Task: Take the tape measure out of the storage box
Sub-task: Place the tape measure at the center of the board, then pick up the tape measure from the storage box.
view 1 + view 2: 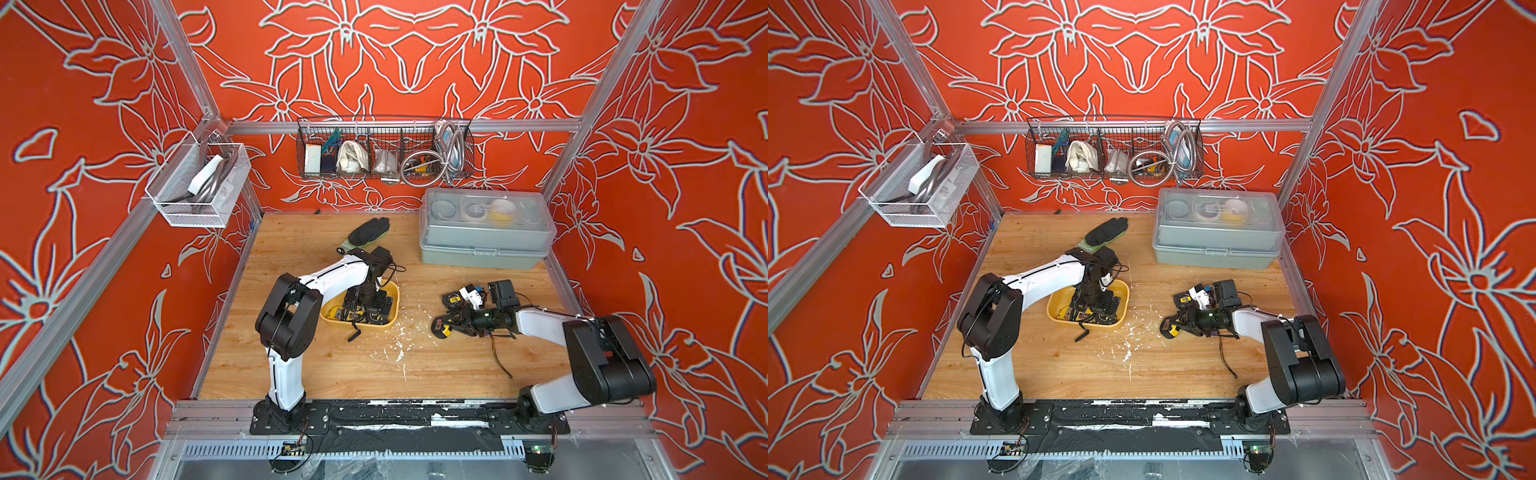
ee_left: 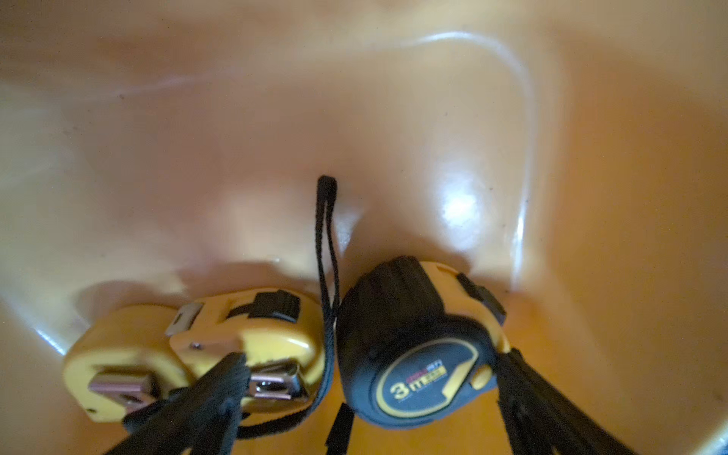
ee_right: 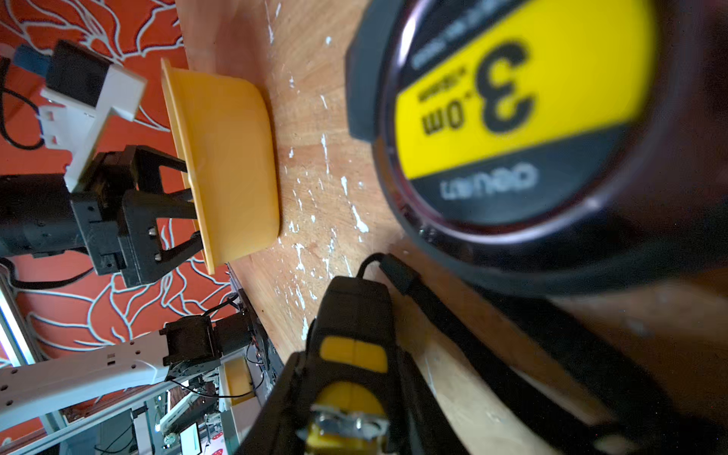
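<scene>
The glossy yellow plastic storage box (image 1: 382, 324) is lying with its long axis roughly left to right on the wooden worktop (image 1: 332, 365); inside it a rubbery black tape measure (image 2: 413, 354) is lying flat, round face up. The left pincer (image 2: 372, 358) is standing wide spread around it. Right of the box, the right pincer (image 3: 348, 388) is flanking another tape measure (image 3: 354, 311); pinching or not, I cannot tell.

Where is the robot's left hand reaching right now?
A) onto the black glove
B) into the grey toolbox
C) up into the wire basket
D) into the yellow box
D: in a top view the left gripper is down inside the yellow storage box, right at the tape measures lying in it.
</scene>
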